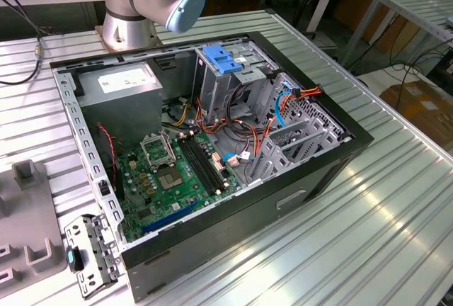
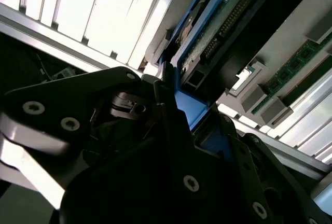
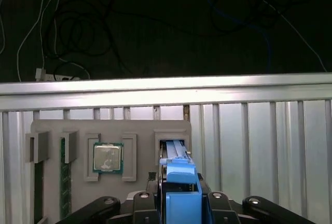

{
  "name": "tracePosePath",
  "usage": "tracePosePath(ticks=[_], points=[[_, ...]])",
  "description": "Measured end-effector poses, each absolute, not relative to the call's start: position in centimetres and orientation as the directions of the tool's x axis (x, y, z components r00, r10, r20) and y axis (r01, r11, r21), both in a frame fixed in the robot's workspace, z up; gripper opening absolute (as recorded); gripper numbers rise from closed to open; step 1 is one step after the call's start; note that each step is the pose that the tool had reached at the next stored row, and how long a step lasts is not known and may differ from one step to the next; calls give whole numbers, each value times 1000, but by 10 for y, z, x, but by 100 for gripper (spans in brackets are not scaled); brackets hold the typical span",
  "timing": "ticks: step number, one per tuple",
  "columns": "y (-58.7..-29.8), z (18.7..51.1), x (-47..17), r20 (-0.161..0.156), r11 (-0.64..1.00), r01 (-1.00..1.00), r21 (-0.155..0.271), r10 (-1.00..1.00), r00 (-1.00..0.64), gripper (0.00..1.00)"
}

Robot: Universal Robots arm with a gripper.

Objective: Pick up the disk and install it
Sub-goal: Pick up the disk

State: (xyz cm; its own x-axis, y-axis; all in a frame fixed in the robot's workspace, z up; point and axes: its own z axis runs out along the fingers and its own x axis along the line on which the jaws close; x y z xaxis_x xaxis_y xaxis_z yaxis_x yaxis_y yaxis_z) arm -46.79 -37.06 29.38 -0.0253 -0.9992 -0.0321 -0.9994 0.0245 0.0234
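Gripping hand (image 3: 180, 197): clamped on the disk (image 3: 179, 175) by its blue rail.
Disk: on edge within the hand, far end at the grey tray (image 3: 78, 126) slot.
Chip (image 3: 108, 157): in tray, beside that slot.

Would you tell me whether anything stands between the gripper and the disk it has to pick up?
Nothing visible does. In both wrist views the gripper has its black fingers closed on the flat silver-metal disk with blue plastic rails, which stands on edge in a slot of the grey holder tray.
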Motion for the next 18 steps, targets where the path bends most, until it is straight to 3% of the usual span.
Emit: tracePosePath(ticks=[18], points=[[-371,294,-468,-32,11,-1000,24,-999,-12,37]])
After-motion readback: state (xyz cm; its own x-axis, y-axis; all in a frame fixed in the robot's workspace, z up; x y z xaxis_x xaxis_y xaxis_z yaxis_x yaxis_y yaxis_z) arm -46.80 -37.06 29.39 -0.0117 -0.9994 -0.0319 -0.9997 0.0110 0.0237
